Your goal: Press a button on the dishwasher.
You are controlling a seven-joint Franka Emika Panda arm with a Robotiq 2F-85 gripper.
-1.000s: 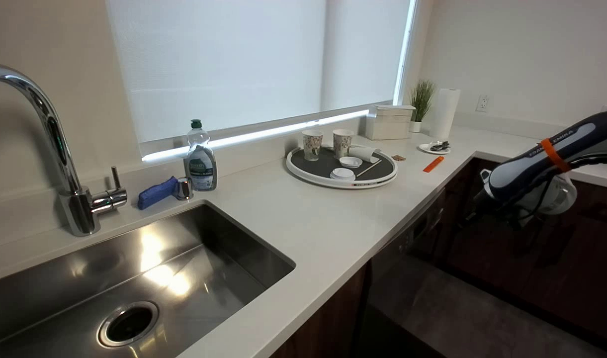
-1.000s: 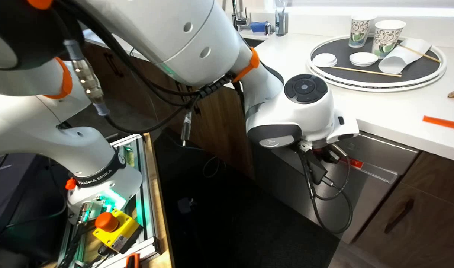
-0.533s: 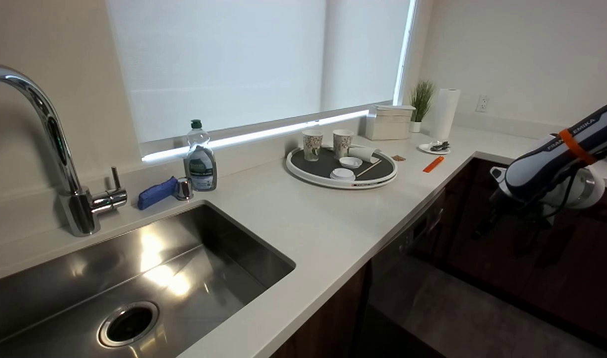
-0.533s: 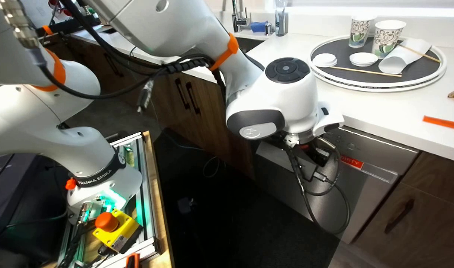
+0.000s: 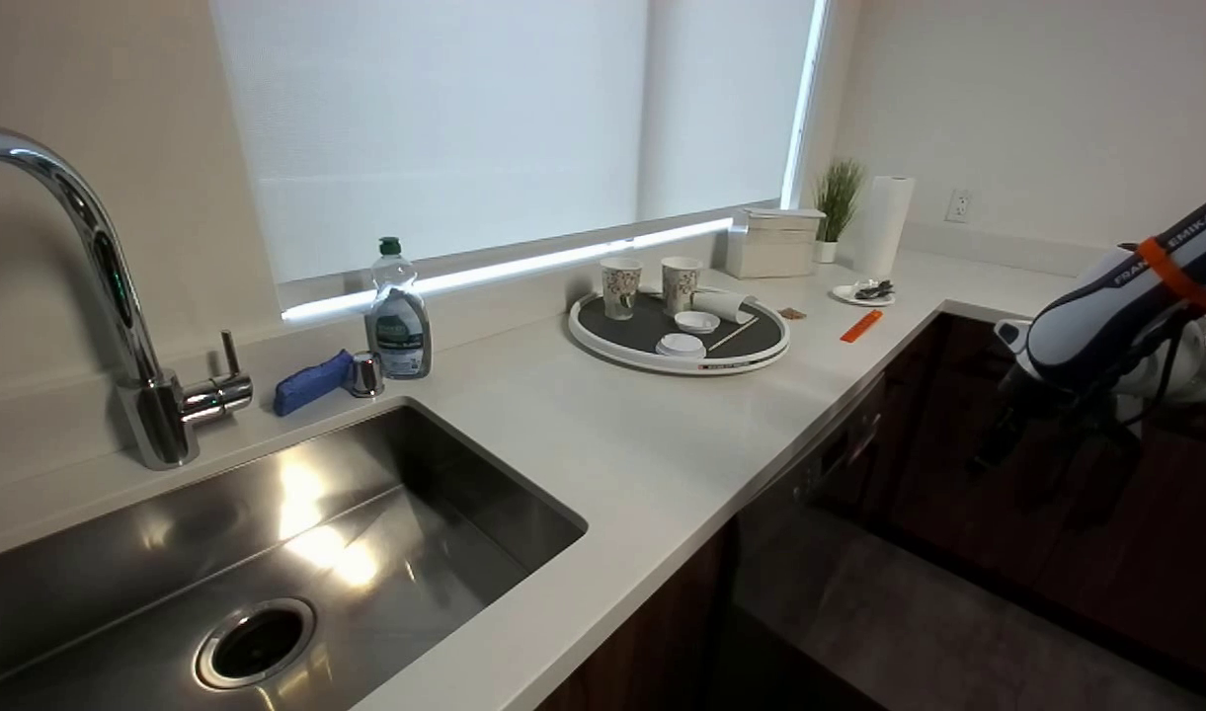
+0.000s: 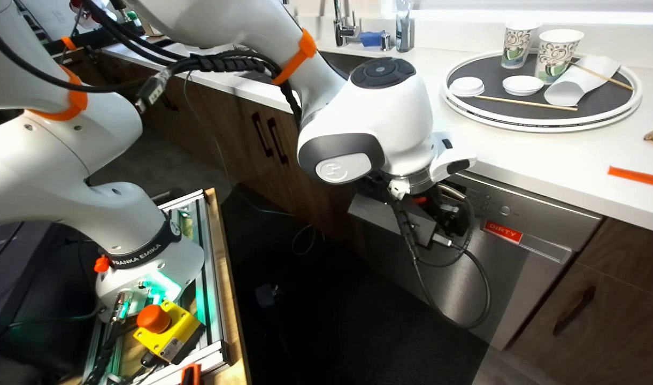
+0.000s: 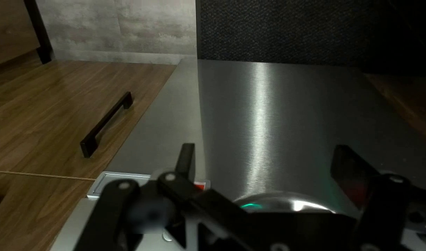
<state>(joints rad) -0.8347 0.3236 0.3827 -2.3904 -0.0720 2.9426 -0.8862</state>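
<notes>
In the wrist view the dishwasher (image 7: pixel 230 115) shows as a wide brushed-steel front with a bright streak of reflection down it. Its control panel (image 6: pixel 551 214) lies just under the counter in an exterior view, carrying small buttons (image 6: pixel 485 202) and a larger round one (image 6: pixel 505 210). A round button (image 7: pixel 167 237) also shows low in the wrist view, partly behind a finger link. My gripper (image 7: pixel 263 148) stands open over the steel front, nothing between its fingers. In an exterior view the arm's wrist (image 6: pixel 369 123) hides most of the gripper and part of the panel.
A red DIRTY sign (image 6: pixel 502 232) sits below the panel. The counter edge (image 6: pixel 551 187) overhangs the dishwasher. On the counter is a round tray (image 6: pixel 540 124) with cups and lids. Wooden cabinets with dark handles (image 7: pixel 106 122) flank the dishwasher. A cable loop (image 6: pixel 486 289) hangs below the wrist.
The arm has drawn back from the panel, up and leftward in one exterior picture and rightward in the other, uncovering more buttons and the DIRTY sign. The gripper's fingers look further apart.
</notes>
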